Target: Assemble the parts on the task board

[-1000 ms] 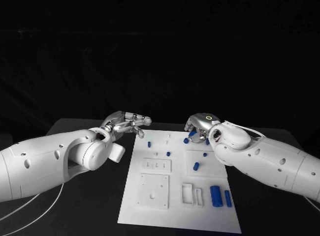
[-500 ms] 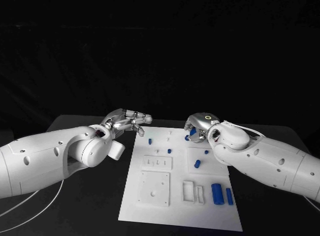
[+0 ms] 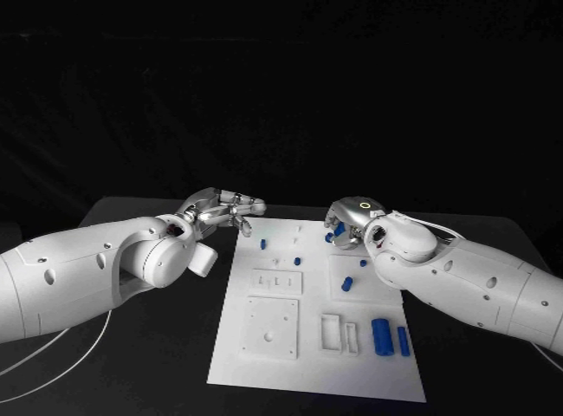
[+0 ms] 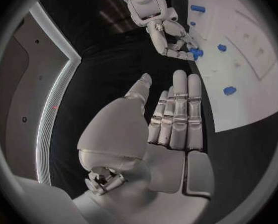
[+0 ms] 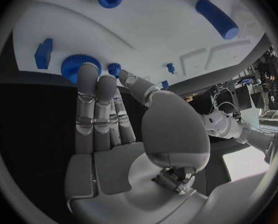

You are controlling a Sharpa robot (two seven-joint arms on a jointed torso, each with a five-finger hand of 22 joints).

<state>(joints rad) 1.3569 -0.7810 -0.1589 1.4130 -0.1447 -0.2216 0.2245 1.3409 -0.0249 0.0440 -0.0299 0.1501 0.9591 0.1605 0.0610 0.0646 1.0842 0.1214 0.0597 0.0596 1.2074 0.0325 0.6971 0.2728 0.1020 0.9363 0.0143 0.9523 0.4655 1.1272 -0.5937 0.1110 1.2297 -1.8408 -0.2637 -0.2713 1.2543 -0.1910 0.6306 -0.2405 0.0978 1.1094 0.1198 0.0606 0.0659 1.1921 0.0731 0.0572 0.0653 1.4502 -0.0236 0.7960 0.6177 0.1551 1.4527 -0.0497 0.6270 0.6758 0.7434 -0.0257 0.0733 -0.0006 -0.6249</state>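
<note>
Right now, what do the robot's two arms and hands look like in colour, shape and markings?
Both arms are smooth, rounded white shells with small dark holes. A thin pale cable loops under the left arm. The left hand and right hand are silver metal with segmented fingers. A small lit ring marks the back of the right hand.

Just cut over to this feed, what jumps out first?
The white task board lies mid-table, dotted with small blue parts. Both silver hands sit at its far end: the right hand has fingertips on a blue gear, the left hand hovers open beside the board's corner.
</note>
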